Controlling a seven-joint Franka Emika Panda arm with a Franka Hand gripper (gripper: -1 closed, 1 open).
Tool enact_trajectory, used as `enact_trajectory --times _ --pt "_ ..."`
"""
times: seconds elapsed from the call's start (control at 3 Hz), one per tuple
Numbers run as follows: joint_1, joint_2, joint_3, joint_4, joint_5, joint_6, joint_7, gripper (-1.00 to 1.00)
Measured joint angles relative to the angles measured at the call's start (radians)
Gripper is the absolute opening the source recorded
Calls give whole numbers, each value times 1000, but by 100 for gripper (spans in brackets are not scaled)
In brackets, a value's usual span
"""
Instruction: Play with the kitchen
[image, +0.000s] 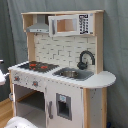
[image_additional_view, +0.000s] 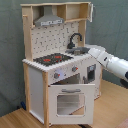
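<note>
1. The kitchen (image: 62, 70) (image_additional_view: 60, 65) is seen standing on a wooden floor (image_additional_view: 112, 107), in front of a dark curtain (image: 116, 40).
2. In the second exterior view, the white arm (image_additional_view: 111, 61) is seen reaching in from the second exterior view's right, at counter height beside the sink (image_additional_view: 82, 50).
3. The oven door (image_additional_view: 69, 100) is shown hanging open.
4. The claw is hidden, so whether it is spread or pressed together cannot be told.

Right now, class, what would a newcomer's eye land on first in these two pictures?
The toy kitchen of pale wood and white panels fills both exterior views, with its black-red hob and black faucet on top. In the second exterior view, a white robot arm reaches in from the second exterior view's right, at counter height.
</note>
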Motion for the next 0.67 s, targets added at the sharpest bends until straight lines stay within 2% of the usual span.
enact_trajectory --times 0.67 --pt "53 47 -4 -17 84 -120 -125 100"
